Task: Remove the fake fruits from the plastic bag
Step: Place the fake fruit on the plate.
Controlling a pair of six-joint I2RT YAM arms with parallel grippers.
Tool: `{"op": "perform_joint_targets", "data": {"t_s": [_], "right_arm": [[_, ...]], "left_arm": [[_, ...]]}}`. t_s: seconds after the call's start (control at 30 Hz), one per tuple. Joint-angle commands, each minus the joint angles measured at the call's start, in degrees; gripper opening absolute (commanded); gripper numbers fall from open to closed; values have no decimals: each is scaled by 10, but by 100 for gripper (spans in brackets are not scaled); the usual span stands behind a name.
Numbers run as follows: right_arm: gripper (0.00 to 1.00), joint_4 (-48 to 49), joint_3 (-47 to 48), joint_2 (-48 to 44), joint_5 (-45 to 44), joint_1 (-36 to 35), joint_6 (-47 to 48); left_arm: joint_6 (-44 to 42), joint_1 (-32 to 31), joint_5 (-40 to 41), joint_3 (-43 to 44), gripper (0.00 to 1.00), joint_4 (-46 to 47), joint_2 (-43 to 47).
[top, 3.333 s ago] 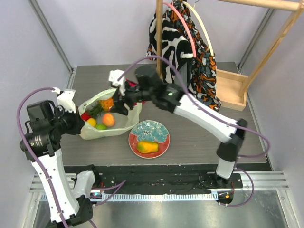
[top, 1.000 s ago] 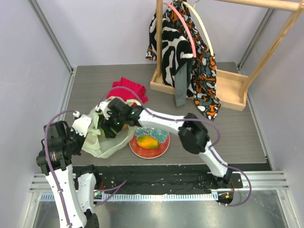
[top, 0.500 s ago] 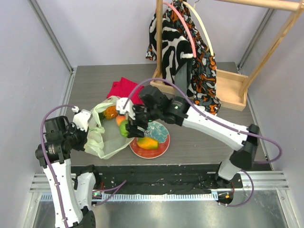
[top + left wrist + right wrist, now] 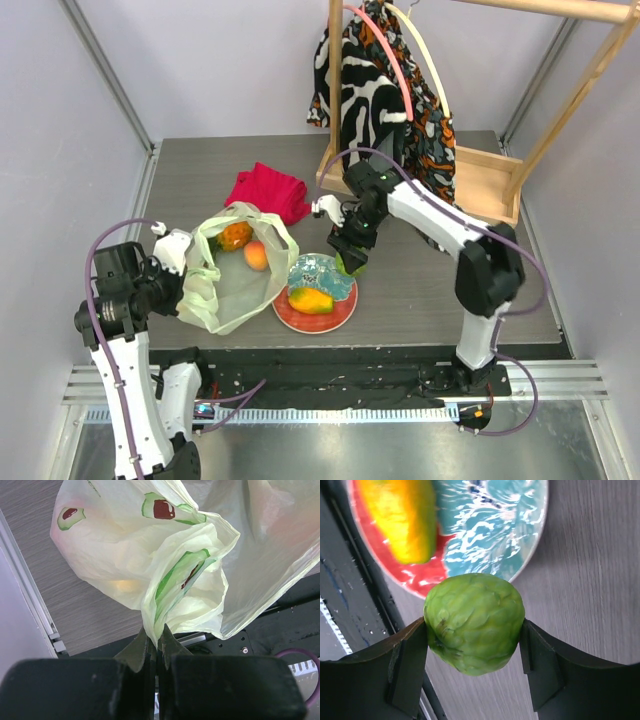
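One fruit out, others half-hidden

We see the green fruit [image 4: 474, 622] clamped in the right gripper [image 4: 347, 252], over the far right rim of the plate [image 4: 345, 312] that holds a mango [image 4: 312, 300]. Inside the plastic bag [image 4: 232, 298] only a peach [image 4: 256, 255] and an orange fruit [image 4: 234, 235] show (the film blurs anything else). The left gripper [image 4: 156, 642] pinches a bag fold. Half a second earlier, the green fruit was at the bag's mouth.
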State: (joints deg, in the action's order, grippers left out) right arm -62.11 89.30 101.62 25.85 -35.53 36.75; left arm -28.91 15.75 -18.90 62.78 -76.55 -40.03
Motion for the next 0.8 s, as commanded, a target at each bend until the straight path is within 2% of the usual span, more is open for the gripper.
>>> {"op": "perform_joint_targets", "data": {"t_s": [0.0,0.27,0.5,0.57,0.63,0.7,0.77], "right_arm": [[37,-34,64,78,60,6,-3],[39,-76,113,169,87,5,-3],[51,-36,71,163,92,-2,-16],[63,-27,66,166,79,-9,-25],[94,-4,62,160,81,-9,-46],[99,5,64,156,81,-10,-55],[100,4,70,152,69,-9,-63]], "left_arm": [[1,-2,-8,-1,0,15,-3],[6,-2,-3,-13,0,9,1],[13,-3,-8,-24,0,18,-2],[14,-2,-11,-21,0,21,-11],[13,-1,-12,-17,0,24,-20],[10,-3,-17,-16,0,25,-26],[6,-1,-18,-16,0,31,-33]]}}
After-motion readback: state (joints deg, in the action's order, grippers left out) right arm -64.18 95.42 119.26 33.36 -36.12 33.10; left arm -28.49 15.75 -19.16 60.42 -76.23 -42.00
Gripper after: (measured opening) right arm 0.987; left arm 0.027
